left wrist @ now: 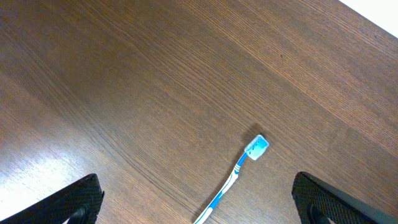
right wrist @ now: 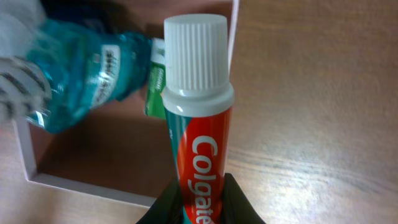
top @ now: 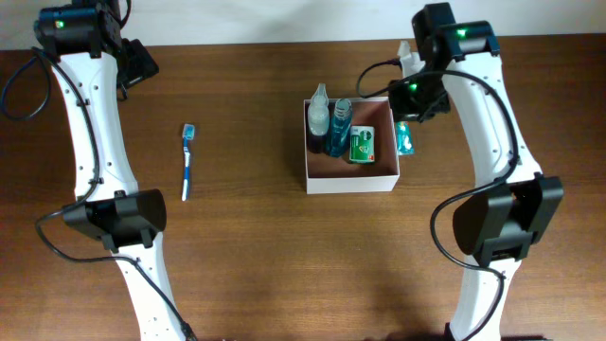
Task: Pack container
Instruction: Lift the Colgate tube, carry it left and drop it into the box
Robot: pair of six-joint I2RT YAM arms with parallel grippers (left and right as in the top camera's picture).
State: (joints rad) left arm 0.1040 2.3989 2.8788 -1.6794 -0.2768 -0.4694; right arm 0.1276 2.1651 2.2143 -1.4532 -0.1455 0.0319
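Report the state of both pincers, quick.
Left pincer: open, holding nothing, with the toothbrush in its view.
Right pincer: closed on the Colgate toothpaste tube.

Left wrist view: the toothbrush [left wrist: 255, 148] handle runs off the bottom edge, and the left gripper [left wrist: 198, 205] only shows as two dark finger ends in the bottom corners, wide apart. Right wrist view: the tube [right wrist: 198, 134] gets chopped mid-logo by the bottom edge, and the right gripper [right wrist: 200, 211] is just two dark slivers pinching it. The blue bottle [right wrist: 87, 71] is blurry and runs off the left edge. The green packet [right wrist: 155, 84] is mostly behind the tube, and the container [right wrist: 106, 152] is cropped. From overhead, the labels are too small to read.
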